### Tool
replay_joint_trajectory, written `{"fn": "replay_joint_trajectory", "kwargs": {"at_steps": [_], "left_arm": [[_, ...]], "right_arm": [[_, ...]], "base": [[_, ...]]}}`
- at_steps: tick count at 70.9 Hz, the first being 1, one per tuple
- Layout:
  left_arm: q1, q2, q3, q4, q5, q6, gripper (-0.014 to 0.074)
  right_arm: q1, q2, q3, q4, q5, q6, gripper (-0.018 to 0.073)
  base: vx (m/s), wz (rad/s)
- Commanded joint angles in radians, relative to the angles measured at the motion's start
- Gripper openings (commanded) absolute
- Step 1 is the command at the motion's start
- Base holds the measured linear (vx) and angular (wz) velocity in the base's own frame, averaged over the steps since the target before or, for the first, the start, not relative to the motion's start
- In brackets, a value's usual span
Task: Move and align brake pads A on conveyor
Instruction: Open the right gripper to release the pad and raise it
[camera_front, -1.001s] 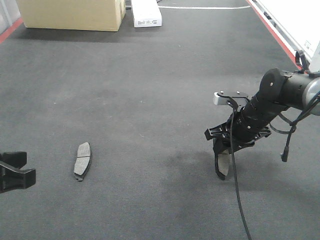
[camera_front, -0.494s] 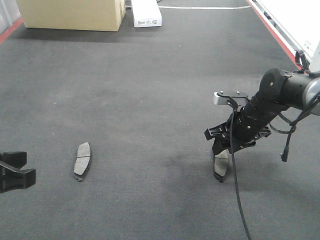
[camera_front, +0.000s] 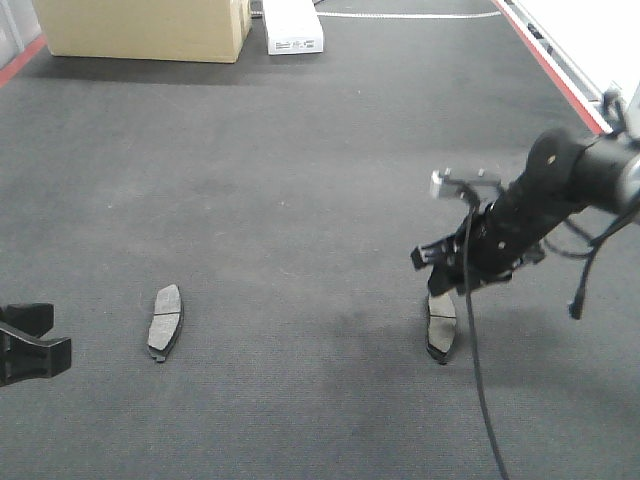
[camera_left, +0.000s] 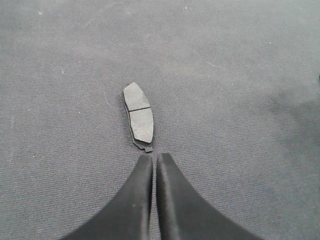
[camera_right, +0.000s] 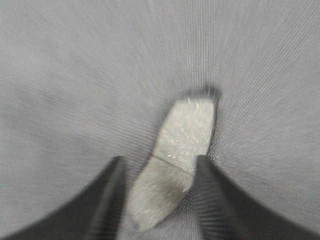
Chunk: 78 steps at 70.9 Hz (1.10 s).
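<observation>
At the left edge of the front view the left claw (camera_front: 42, 337) is cut off by the frame, and its gap cannot be read there. Its own wrist view settles this: the left claw (camera_left: 152, 159) is narrow, with only a thin slit between the fingers and nothing held. Its tips point at the near end of the left pad (camera_left: 138, 116), which lies just beyond them without touching.

On the front view that left pad (camera_front: 165, 322) lies flat on the belt (camera_front: 300, 180), friction face up, its long axis running roughly away from the camera. Its cross groove is clear from the wrist but faint from the front.

Only the front view shows the far end, where a carton (camera_front: 145, 30) and a white box (camera_front: 293, 28) are both cropped by the top edge. It also shows a red strip (camera_front: 548, 62) along the right side.

Well apart to the right, the right pad (camera_front: 441, 325) lies on the belt, turned much like the left one. The right claw (camera_front: 442, 288) hangs close over its far end, with a cable (camera_front: 472, 380) trailing across the arm.

The right wrist view is badly blurred. There the right claw (camera_right: 160, 160) stands partly open, and the right pad (camera_right: 179, 150) sits face up in the gap. Whether a finger touches its right edge cannot be told.
</observation>
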Motion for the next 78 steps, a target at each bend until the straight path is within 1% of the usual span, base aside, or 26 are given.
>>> {"fn": "replay_joint_trajectory", "kwargs": {"at_steps": [1, 9, 10, 12, 20, 42, 49, 64, 78], "left_arm": [[-0.006, -0.012, -0.028, 0.007, -0.062, 0.0, -0.0006], [-0.006, -0.012, -0.028, 0.007, -0.062, 0.0, -0.0006], [-0.006, -0.012, -0.028, 0.007, -0.062, 0.0, -0.0006], [-0.006, -0.012, -0.028, 0.007, -0.062, 0.0, -0.0006], [-0.006, -0.012, -0.028, 0.007, -0.062, 0.0, -0.0006], [-0.006, -0.012, -0.028, 0.007, -0.062, 0.0, -0.0006], [-0.006, -0.012, -0.028, 0.007, -0.062, 0.0, -0.0006], [-0.006, -0.012, -0.028, 0.007, -0.062, 0.0, -0.0006], [-0.006, -0.012, -0.028, 0.007, -0.062, 0.0, -0.0006]], "right_arm": [[-0.001, -0.112, -0.014, 0.011, -0.038, -0.013, 0.0175], [-0.001, -0.188, 0.05, 0.011, -0.119, -0.015, 0.0034], [-0.001, -0.204, 0.061, 0.011, -0.131, -0.016, 0.0006], [-0.001, -0.227, 0.083, 0.011, -0.156, -0.022, -0.0016], [-0.002, -0.32, 0.176, 0.011, -0.234, -0.039, -0.001], [-0.002, -0.569, 0.389, 0.011, -0.322, -0.042, -0.0006], [-0.002, -0.648, 0.463, 0.011, -0.368, -0.049, -0.0006], [-0.002, -0.823, 0.617, 0.011, -0.528, -0.049, -0.0006], [-0.002, -0.926, 0.663, 0.011, -0.601, -0.049, -0.0006]], "base": [[0.0, 0.0], [0.0, 0.0], [0.0, 0.0], [0.0, 0.0], [0.0, 0.0], [0.0, 0.0], [0.0, 0.0], [0.0, 0.0], [0.0, 0.0]]}}
